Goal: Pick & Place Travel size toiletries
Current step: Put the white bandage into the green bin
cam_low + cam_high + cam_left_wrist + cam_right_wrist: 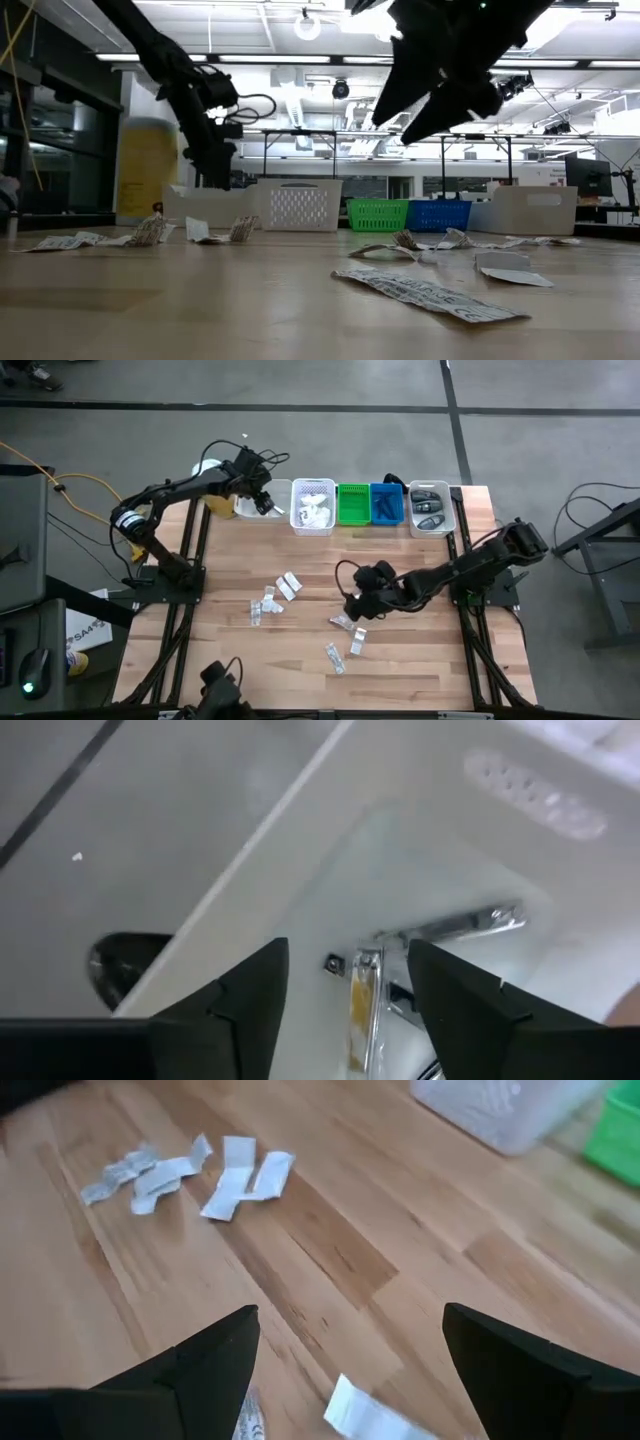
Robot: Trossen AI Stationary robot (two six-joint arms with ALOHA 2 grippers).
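The toiletries are small clear and white sachets lying flat on the wooden table: one cluster left of centre, another nearer the front. My left gripper hangs open over the white bin at the far left. A clear sachet with yellow contents shows in the bin below the gap between its fingers. My right gripper hovers open above the table near the front cluster, with a white sachet on the wood under its gap.
Along the far edge stand a white basket, a green basket, a blue basket and a pale bin holding dark items. A yellow canister stands to the left of the left bin. More sachets lie near the front.
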